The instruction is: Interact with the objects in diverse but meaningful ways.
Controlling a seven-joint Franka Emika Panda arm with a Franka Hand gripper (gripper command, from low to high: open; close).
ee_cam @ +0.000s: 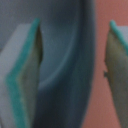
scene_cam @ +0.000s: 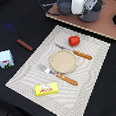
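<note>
Hovering at the far end of the scene, the claw [scene_cam: 81, 7] sits right over the grey pot [scene_cam: 90, 12], which stands on a pinkish-brown board [scene_cam: 82, 23] at the back of the dark bench [scene_cam: 17, 20]. In the wrist view the two teal-edged fingers [ee_cam: 22, 75] stand well apart, with the pot's curved grey rim [ee_cam: 75, 60] running between them and the board's salmon surface beside it; whether either pad touches the rim cannot be told, as the picture is blurred.

Nearer the camera than the claw lies a pale woven placemat [scene_cam: 27, 76]. On it, closest to the claw, is the red tomato [scene_cam: 74, 41], just beside a wooden-handled knife [scene_cam: 77, 52]. Beyond that comes the tan plate [scene_cam: 63, 61], then a wooden-handled fork [scene_cam: 57, 74], and farthest from the claw the yellow butter box [scene_cam: 47, 88].

Off the mat, toward the exterior view's left, the brown sausage stick [scene_cam: 24, 45] lies on the bench, and the milk carton [scene_cam: 5, 59] stands farther out still, well apart from the claw.
</note>
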